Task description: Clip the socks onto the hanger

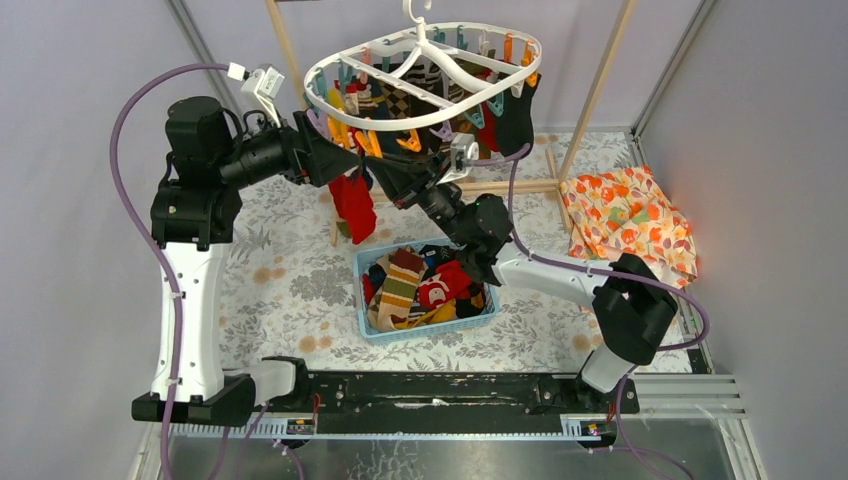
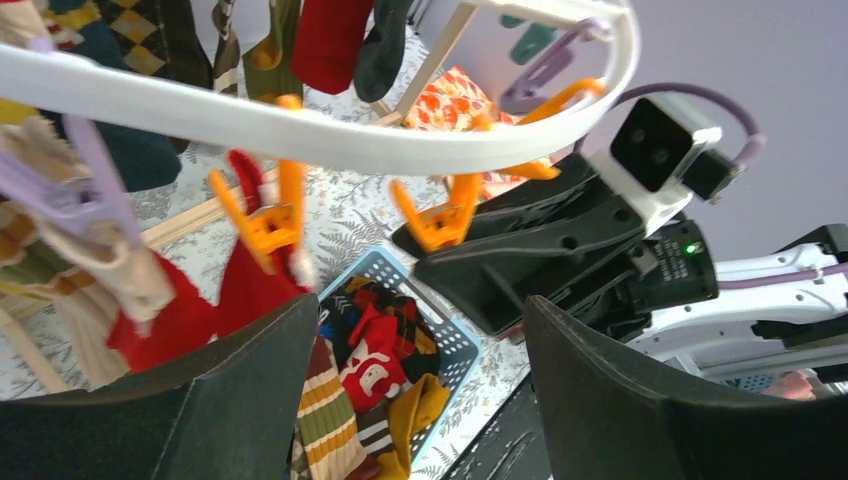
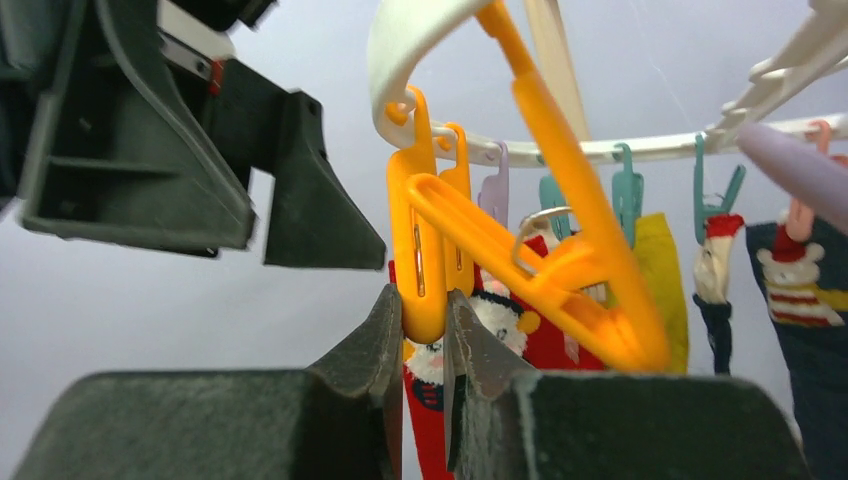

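The right hand [image 3: 425, 310] has its fingers clamped together on an orange clip [image 3: 420, 250] hanging from the hanger [image 2: 300, 125] rim directly above. The left hand [image 2: 420, 305] has its fingers wide apart, holding nothing, just below the rim. A red sock [image 2: 170, 325] hangs beside its left finger. More socks [image 1: 425, 285] lie in the blue basket [image 1: 365, 262], below both hands.

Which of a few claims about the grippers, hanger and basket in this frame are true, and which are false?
1. The right gripper is shut on an orange clip. True.
2. The left gripper holds a sock. False: it is open, with nothing between its fingers.
3. The blue basket is empty. False: socks fill it.
4. A red sock hangs from the hanger. True.
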You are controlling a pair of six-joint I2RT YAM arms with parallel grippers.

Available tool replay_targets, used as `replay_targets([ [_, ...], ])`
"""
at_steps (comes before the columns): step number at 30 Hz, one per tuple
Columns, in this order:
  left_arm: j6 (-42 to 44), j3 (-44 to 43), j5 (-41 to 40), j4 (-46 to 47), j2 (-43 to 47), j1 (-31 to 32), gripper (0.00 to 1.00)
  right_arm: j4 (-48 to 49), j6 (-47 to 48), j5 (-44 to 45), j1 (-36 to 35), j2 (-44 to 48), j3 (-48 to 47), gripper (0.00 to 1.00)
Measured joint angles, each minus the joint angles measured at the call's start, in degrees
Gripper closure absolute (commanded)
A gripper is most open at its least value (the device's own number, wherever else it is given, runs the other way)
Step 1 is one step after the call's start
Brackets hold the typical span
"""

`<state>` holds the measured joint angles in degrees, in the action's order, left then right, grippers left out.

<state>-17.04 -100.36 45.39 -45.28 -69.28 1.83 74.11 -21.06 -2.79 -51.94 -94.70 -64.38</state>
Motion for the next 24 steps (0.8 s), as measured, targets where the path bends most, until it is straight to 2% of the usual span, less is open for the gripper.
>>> replay_targets([
  [10,-4.55,-0.98,2.71,1.92,-1.22,1.44,0.19,-6.23,10.58,8.57,-4.33,0.00,-2.19,1.00],
  [24,-8.31,-1.16,0.68,5.88,-5.62,2.67,0.38,-10.38,16.44,12.22,-6.16,-0.09,-4.94,1.00],
])
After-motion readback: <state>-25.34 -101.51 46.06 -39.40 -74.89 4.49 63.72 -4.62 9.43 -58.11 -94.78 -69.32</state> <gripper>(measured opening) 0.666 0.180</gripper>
